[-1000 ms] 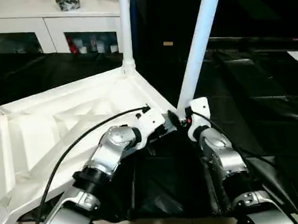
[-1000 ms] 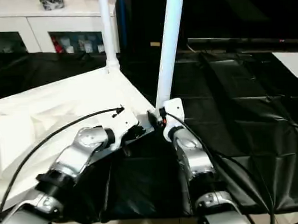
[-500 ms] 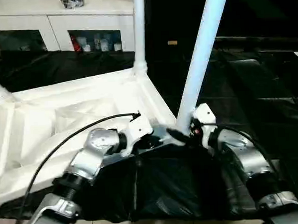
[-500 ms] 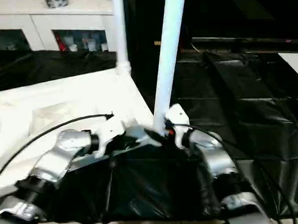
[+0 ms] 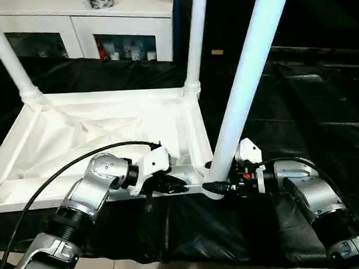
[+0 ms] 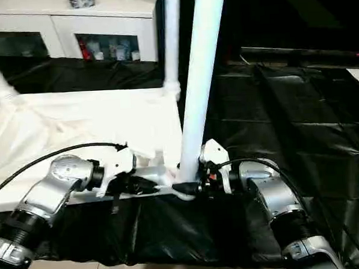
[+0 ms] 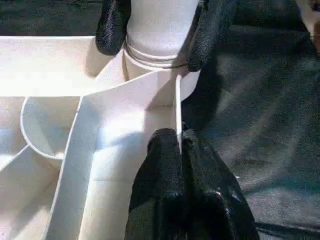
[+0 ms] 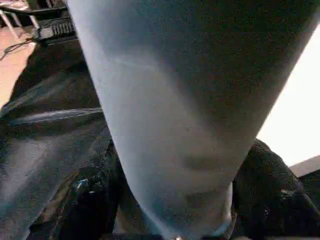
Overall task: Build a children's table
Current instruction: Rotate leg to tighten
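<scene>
Left gripper pinching table rim, right gripper level, astride near leg

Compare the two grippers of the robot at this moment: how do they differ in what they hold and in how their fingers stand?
The left gripper pinches a thin rim wall of the table top with fingers pressed together, while the right gripper has its fingers spread on either side of the round base of the nearest leg. The left grips a flat edge; the right surrounds an upright tube. Both have black fingers and work at the same near corner.
</scene>
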You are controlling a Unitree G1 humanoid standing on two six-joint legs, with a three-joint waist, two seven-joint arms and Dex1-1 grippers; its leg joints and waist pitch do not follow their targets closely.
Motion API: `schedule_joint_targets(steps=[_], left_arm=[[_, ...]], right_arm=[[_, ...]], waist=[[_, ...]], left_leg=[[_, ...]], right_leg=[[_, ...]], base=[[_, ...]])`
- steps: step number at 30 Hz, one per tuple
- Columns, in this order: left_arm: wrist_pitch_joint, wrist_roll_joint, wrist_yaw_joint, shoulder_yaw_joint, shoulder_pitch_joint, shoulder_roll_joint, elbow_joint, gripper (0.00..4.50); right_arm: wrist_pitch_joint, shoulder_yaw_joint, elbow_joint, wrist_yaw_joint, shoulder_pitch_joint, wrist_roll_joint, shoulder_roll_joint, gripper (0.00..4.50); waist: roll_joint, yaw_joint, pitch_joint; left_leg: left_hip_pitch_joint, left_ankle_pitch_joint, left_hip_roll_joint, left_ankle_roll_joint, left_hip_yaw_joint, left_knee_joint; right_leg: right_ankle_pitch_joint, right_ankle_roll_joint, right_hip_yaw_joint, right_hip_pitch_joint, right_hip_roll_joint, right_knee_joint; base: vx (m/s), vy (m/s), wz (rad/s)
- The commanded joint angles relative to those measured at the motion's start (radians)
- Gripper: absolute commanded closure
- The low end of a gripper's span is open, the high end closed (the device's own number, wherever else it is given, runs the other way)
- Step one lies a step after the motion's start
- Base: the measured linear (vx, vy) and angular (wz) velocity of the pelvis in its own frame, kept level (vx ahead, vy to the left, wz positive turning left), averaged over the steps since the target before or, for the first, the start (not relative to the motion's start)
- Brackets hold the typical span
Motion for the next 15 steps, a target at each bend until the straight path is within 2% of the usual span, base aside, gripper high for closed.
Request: schedule_joint_targets(steps=[1,6,9,11,12,14,15], left_arm=[[-0.011,-0.012,-0.008,-0.013,-0.021,-0.01,-0.007,4.5],[-0.013,0.002,0.023,-0.006,-0.024,-0.017,0.005,4.5],[-0.006,0.02,0.09,0.006,-0.035,-0.04,0.029,4.5],[0.011,0.031,0.188,0.031,-0.052,-0.087,0.058,4.5],[0.011,0.031,0.188,0.031,-0.052,-0.087,0.058,4.5],[0.016,0.035,0.223,0.037,-0.056,-0.106,0.064,4.5],[0.023,0.051,0.294,0.038,-0.062,-0.147,0.074,4.5]], right_arm=[[0.012,0.046,-0.022,0.046,0.012,0.008,0.009,1.88],[0.028,0.045,-0.03,0.043,0.022,0.015,0.017,1.89],[0.022,0.033,-0.024,0.004,0.031,0.013,0.038,1.9],[-0.003,0.01,0.002,-0.093,0.034,-0.006,0.081,1.9],[-0.003,0.01,0.002,-0.093,0.034,-0.006,0.081,1.91],[0.004,-0.003,0.021,-0.149,0.029,-0.015,0.104,1.91],[0.02,-0.025,0.084,-0.298,0.009,-0.043,0.163,1.91]], waist=[[-0.004,-0.001,-0.065],[-0.004,0.003,-0.065],[-0.004,0.004,-0.065],[-0.007,0.005,-0.063],[-0.005,0.004,-0.061],[-0.007,0.002,-0.06],[-0.006,-0.001,-0.059]], left_leg=[[0.012,-0.242,0.029,0.035,-0.001,-0.064],[0.013,-0.242,0.03,0.031,-0.001,-0.064],[0.014,-0.25,0.029,0.029,-0.001,-0.064],[0.019,-0.274,0.028,0.019,-0.002,-0.066],[0.019,-0.279,0.029,0.015,-0.001,-0.067],[0.016,-0.298,0.027,0.005,-0.006,-0.07],[0.018,-0.311,0.027,0.001,-0.007,-0.072]], right_leg=[[-0.264,-0.195,0.049,0.049,-0.058,-0.064],[-0.263,-0.194,0.049,0.049,-0.058,-0.065],[-0.274,-0.19,0.049,0.048,-0.058,-0.067],[-0.319,-0.178,0.049,0.045,-0.059,-0.074],[-0.331,-0.176,0.05,0.043,-0.06,-0.076],[-0.39,-0.152,0.047,0.046,-0.062,-0.081],[-0.412,-0.144,0.047,0.042,-0.063,-0.085]], base=[[0.0,0.0,0.0],[0.0,0.0,0.0],[0.0,0.0,0.0],[0.0,0.0,0.0],[0.0,0.0,0.0],[0.0,0.0,0.0],[0.0,0.0,0.0]])
